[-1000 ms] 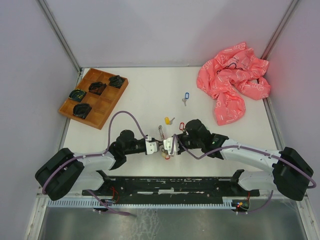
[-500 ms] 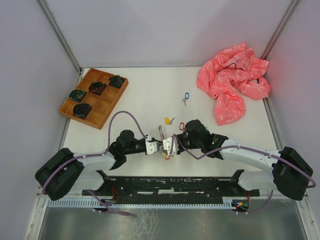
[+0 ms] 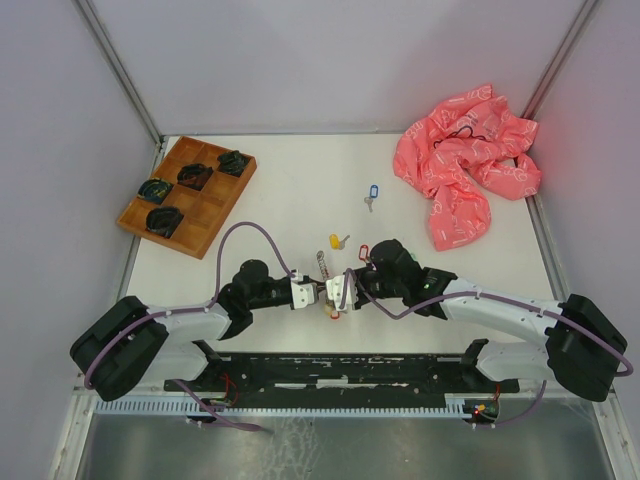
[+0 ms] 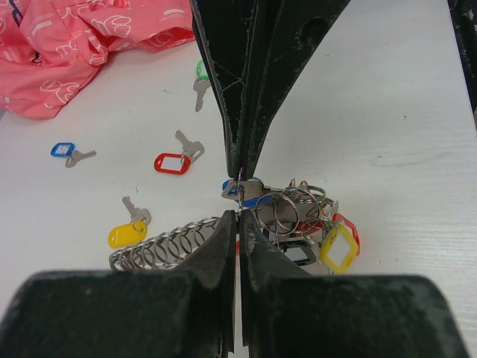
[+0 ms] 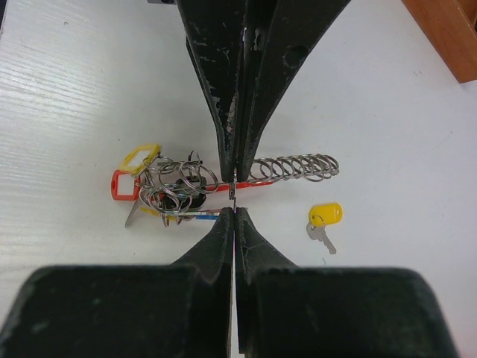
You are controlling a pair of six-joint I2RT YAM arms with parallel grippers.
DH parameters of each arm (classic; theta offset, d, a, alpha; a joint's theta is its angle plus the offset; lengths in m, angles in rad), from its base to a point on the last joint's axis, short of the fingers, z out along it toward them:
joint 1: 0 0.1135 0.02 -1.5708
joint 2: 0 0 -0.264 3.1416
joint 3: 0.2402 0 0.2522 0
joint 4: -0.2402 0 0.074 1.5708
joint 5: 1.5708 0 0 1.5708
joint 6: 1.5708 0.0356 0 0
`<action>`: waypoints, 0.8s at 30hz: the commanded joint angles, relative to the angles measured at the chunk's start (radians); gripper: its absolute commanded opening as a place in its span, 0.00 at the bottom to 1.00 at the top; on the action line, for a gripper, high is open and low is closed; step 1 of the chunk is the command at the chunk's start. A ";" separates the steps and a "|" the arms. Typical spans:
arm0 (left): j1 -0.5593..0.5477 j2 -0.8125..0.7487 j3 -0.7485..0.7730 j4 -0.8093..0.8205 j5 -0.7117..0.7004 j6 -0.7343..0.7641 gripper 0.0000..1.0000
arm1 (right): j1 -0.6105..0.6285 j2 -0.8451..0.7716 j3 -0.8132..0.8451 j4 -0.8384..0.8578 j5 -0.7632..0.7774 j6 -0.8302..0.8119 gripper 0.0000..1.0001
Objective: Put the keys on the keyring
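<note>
The keyring (image 4: 298, 212), a tangle of silvery rings with a coiled chain and red, yellow and blue tags, is seen near the table's (image 3: 290, 190) near edge, between both grippers. The left gripper (image 4: 240, 200) and right gripper (image 5: 233, 198) are each pressed together at the tangle; what is pinched cannot be told. Loose keys tagged yellow (image 3: 337, 240), red (image 3: 363, 250) and blue (image 3: 373, 192) are scattered just beyond. The white print on the crumpled pink bag (image 3: 465, 165) at far right is unreadable. A wooden tray (image 3: 208, 205) is set far left, with bare tabletop between.
</note>
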 commanded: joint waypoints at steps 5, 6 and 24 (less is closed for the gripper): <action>0.002 -0.016 0.012 0.075 -0.002 0.015 0.03 | 0.007 -0.029 0.014 0.016 -0.008 0.017 0.01; 0.004 -0.016 0.011 0.072 -0.002 0.017 0.03 | 0.007 -0.035 0.014 0.012 0.007 0.017 0.01; 0.003 -0.015 0.018 0.064 0.015 0.023 0.03 | 0.007 -0.024 0.019 0.018 -0.009 0.029 0.01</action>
